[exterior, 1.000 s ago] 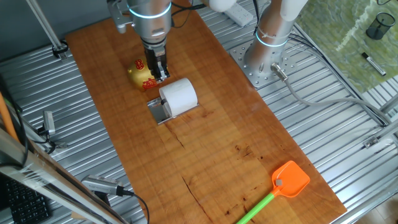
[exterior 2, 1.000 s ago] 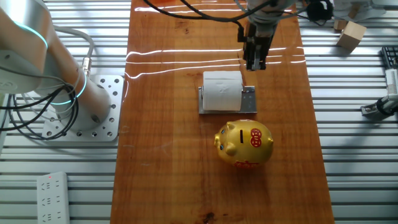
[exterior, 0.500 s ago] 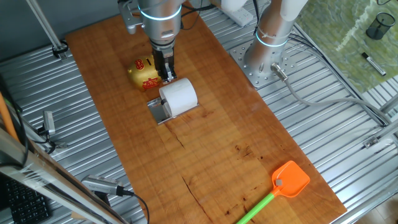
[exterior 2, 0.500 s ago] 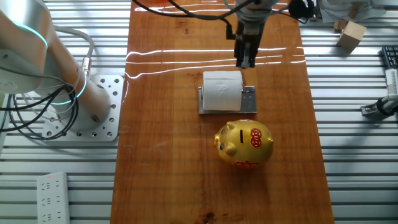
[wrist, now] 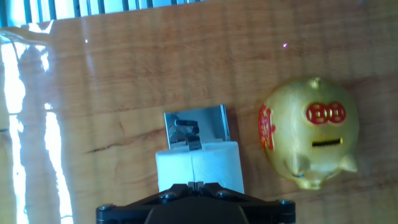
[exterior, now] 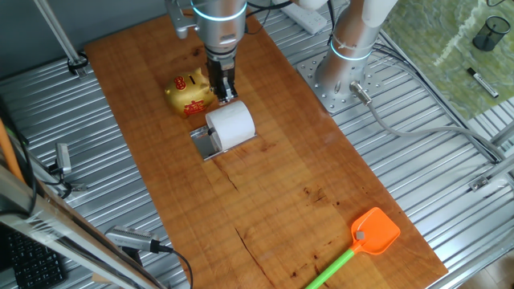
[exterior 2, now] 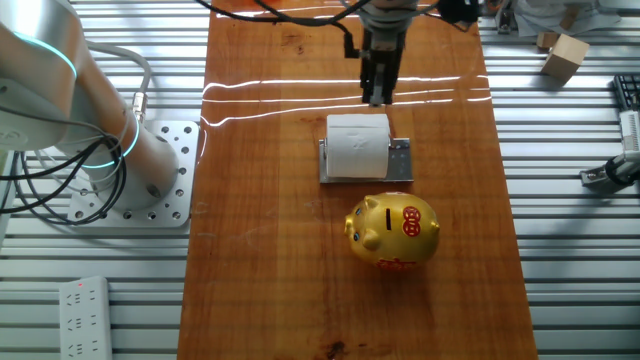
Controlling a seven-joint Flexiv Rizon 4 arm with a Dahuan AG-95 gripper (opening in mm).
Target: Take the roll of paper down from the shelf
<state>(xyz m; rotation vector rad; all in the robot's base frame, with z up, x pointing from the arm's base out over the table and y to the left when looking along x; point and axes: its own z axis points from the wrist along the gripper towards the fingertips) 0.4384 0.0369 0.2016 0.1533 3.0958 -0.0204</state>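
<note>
The white roll of paper (exterior: 231,124) lies on its side on the small silver shelf (exterior: 205,143) in the middle of the wooden board. Both also show in the other fixed view, roll (exterior 2: 357,146) and shelf (exterior 2: 402,160), and in the hand view, roll (wrist: 199,165) and shelf (wrist: 196,127). My gripper (exterior: 223,92) hangs above the board just beyond the roll, between it and the far edge in the other fixed view (exterior 2: 376,92). In the hand view its fingertips (wrist: 197,185) are pressed together over the roll, holding nothing.
A gold and red piggy-bank figurine (exterior: 189,94) stands close beside the shelf, also seen in the other fixed view (exterior 2: 393,232) and the hand view (wrist: 311,140). An orange toy shovel (exterior: 373,233) lies at the board's near end. The arm's base (exterior 2: 130,170) is beside the board.
My gripper has moved sideways along the far side of the roll, from near the figurine side toward the roll's middle. The roll, shelf and figurine have not moved.
</note>
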